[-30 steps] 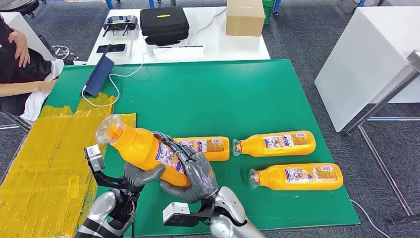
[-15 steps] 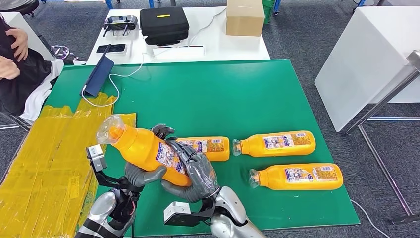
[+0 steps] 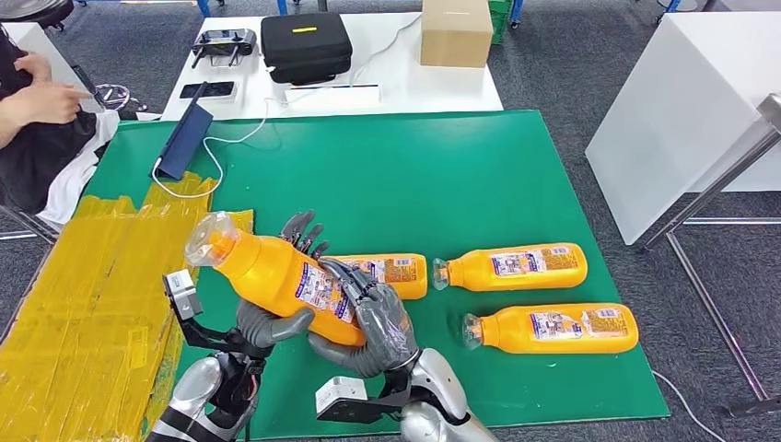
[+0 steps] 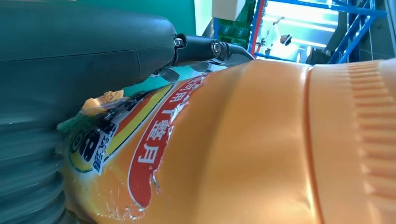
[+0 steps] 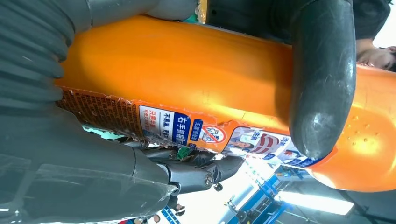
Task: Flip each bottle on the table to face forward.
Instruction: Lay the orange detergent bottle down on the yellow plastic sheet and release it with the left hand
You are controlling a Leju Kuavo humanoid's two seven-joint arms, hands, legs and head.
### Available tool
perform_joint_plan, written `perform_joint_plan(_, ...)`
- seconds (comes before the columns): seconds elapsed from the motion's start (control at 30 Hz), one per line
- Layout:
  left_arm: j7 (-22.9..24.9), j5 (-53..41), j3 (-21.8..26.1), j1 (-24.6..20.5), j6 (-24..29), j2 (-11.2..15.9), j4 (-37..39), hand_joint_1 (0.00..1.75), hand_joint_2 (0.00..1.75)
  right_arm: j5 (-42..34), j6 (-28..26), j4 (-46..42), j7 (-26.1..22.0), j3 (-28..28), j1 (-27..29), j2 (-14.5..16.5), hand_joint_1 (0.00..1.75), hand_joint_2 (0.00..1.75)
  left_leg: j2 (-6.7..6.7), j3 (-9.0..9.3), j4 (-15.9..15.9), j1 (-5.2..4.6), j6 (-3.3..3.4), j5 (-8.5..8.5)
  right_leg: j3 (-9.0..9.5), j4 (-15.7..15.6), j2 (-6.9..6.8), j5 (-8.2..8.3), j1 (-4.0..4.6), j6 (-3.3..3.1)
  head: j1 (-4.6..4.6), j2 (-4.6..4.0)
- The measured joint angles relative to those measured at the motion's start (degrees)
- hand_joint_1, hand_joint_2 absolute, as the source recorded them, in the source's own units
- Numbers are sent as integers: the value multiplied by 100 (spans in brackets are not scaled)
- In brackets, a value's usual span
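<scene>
I hold an orange bottle (image 3: 267, 274) tilted above the green mat (image 3: 414, 175), cap end up to the left, label toward me. My right hand (image 3: 373, 318) grips its lower body, fingers wrapped over the label. My left hand (image 3: 276, 318) has its thumb under the bottle, and its fingers (image 3: 302, 232) stand straightened and spread behind it. The left wrist view has the bottle (image 4: 280, 149) close against the left hand (image 4: 70, 56). In the right wrist view the right hand (image 5: 70, 163) wraps the bottle (image 5: 187, 70). Three more orange bottles lie on the mat: one (image 3: 391, 273) just behind my hands, two (image 3: 516, 265) (image 3: 553, 329) to the right.
Yellow sheets (image 3: 83, 304) cover the mat's left side. A dark tablet (image 3: 182, 140) with a white cable lies at the far left. A person (image 3: 32, 110) sits at the left edge. Behind are a black case (image 3: 305, 44) and a cardboard box (image 3: 455, 30). A white table (image 3: 681, 110) stands right.
The left hand's fingers have come off the bottle and straightened up behind it. The bottle and both hands have shifted slightly right. The person's hand has moved.
</scene>
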Motion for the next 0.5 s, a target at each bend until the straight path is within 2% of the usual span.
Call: perform_joint_plan(0.5,6,2,35,-10,34,-22,7,0,175,-2,0,-61,1,-74,35,-9,175,175,1,0,0,0,0,0,0,0,0,0,0,0,-2,1)
